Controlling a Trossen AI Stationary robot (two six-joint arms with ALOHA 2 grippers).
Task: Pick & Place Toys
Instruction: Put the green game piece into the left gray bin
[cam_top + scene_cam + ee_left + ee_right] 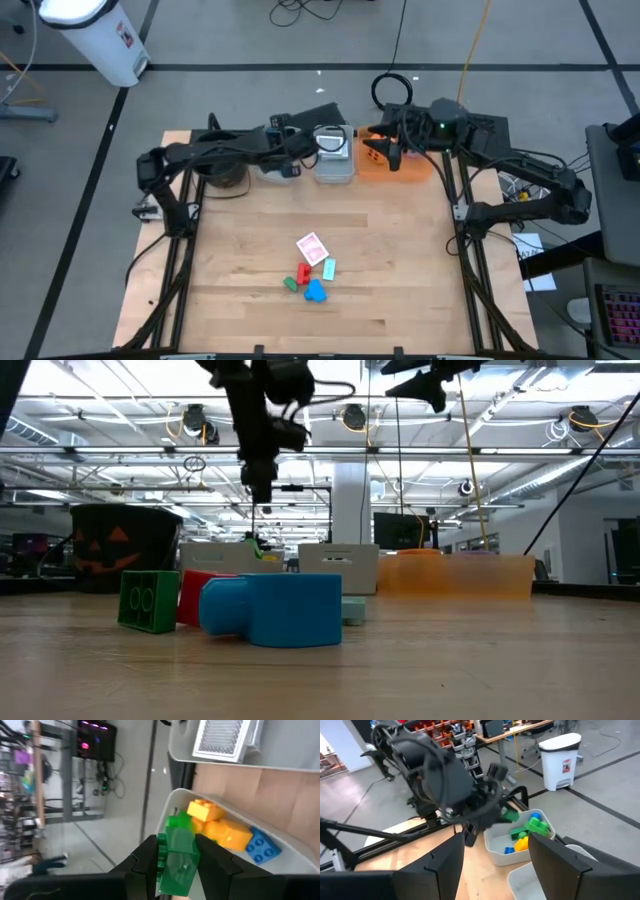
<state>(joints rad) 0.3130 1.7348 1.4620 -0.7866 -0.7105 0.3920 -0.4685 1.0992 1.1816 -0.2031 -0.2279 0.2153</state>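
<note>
Glossy plastic blue block [285, 608], matt wooden table [400, 260]

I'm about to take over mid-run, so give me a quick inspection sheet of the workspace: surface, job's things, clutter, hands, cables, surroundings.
Surface: wooden table, mostly bare.
Job's things: card, red block, blue block and green block clustered near the front middle; more blocks already in the bin; held block green.
Clutter: black pot at the back left; second clear bin; orange tray.
Hands: left hand shut on the held block above the bin; right hand open, at the back by the orange tray.
Cables: a coil and loose leads on the floor behind the table.
Surroundings: white trash can on the floor; what looks like a person in the background.
</note>
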